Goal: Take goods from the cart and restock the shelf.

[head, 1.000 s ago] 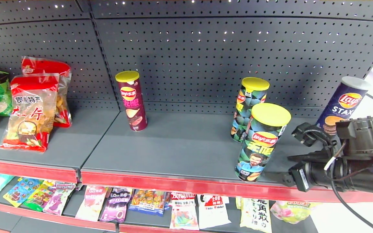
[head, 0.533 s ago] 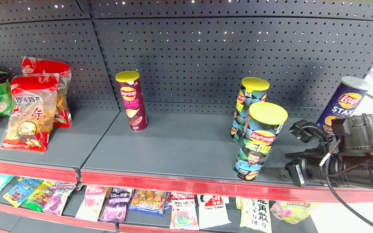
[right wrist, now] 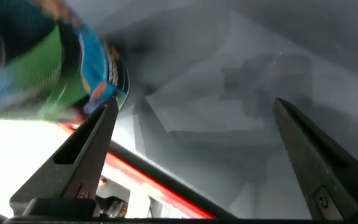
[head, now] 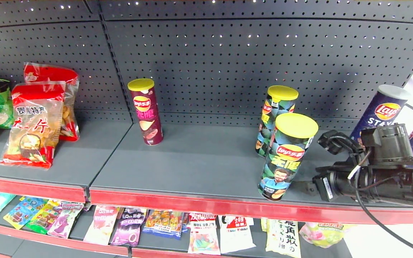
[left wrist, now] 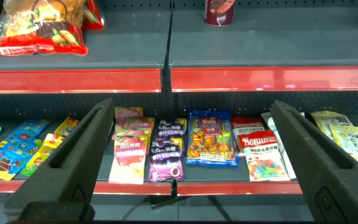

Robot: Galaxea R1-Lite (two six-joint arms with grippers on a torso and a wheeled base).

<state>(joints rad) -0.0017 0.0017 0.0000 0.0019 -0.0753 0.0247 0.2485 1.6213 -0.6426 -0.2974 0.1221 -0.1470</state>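
Over the last second, a small shift of the front can (head: 287, 157) leftward and a touch deeper onto the shelf (head: 199, 161), then nothing further in the last half second. Now standing upright with its yellow lid on, close to the red front edge (head: 192, 204) and just ahead of a matching can (head: 276, 114). Meanwhile a steady creep of the right arm (head: 371, 182) to the left, low beside the can's foot. Right jaws spread wide and holding nothing, with the can's base off to the outer side of one finger rather than in the gap. Hard to say whether touching or just apart. Left jaws likewise wide open and empty, hanging in front of the sweet packets (left wrist: 210, 137) on the lower shelf (left wrist: 241, 186). No movement among the purple can (head: 146, 111), the blue can (head: 380, 107) or the red snack bags (head: 34, 122).

Reads as a placement just finished, or a last nudge to square the can up: already delivered and free-standing, so little left to do for this item. Probably next: nudge the front can a little further left with the right arm, minding the can so near the edge, for fear of tipping it off the front. Then back to the cart for another item, with plenty of bare shelf between the purple can and the pair.
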